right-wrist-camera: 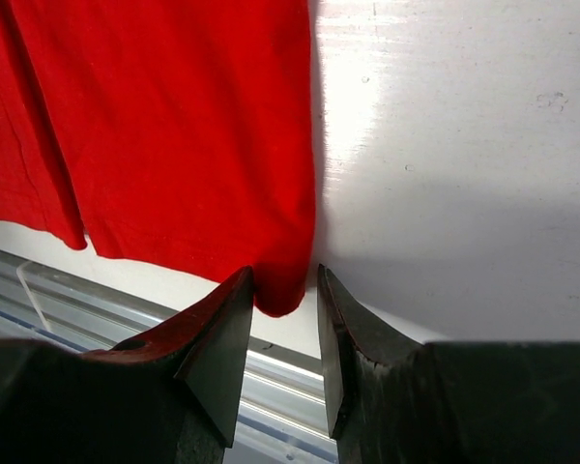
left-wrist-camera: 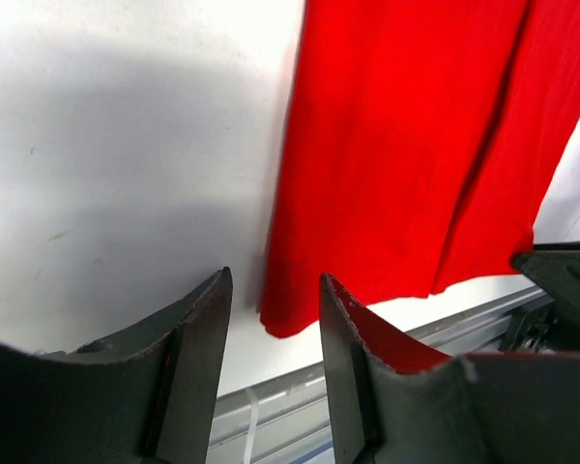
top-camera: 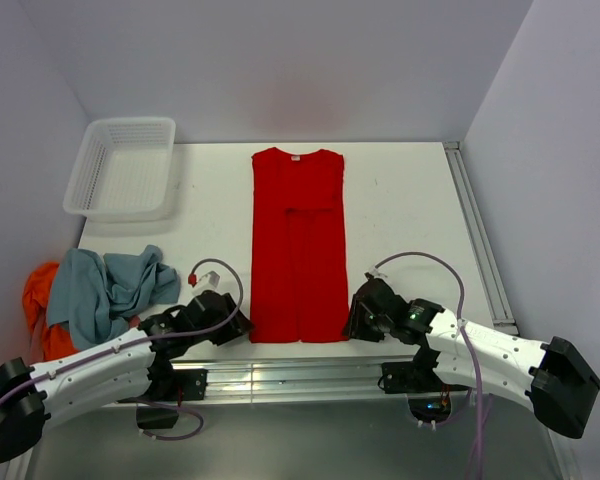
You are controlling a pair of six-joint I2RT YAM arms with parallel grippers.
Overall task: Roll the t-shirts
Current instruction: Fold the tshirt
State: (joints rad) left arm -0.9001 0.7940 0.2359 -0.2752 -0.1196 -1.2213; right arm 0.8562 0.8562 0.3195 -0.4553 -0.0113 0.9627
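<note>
At ten o'clock on the table (top-camera: 400, 200), a white perforated basket (top-camera: 130, 122), tucked into the far-left corner. At eight o'clock, near the left edge, a loose heap: a grey-blue t-shirt (top-camera: 105, 290) crumpled over an orange t-shirt (top-camera: 40, 295). At seven o'clock, low over the table, the left fingers (top-camera: 230, 325), just beside the near-left hem corner of the red t-shirt (top-camera: 298, 250). From the left wrist, those left fingers (left-wrist-camera: 198, 338) spread apart, with bare table in the gap and the red hem corner just ahead of the tips, lying flat and not pinched. Down the middle, from twelve o'clock to six o'clock, the red t-shirt again, flat and folded lengthwise into a narrow strip, with both sides turned in to meet along the centre. At its twelve o'clock end, the collar with a white neck label (top-camera: 295, 155); at its six o'clock end, the hem, close to the metal rail (top-camera: 280, 370) along the near edge. At five o'clock, the right fingers (top-camera: 365, 318), just beside the near-right hem corner. From the right wrist, the right fingers (right-wrist-camera: 222, 338) held apart with only a narrow gap, and the tip of that red corner sitting right between the tips. Cannot tell whether the tips touch the cloth.
</note>
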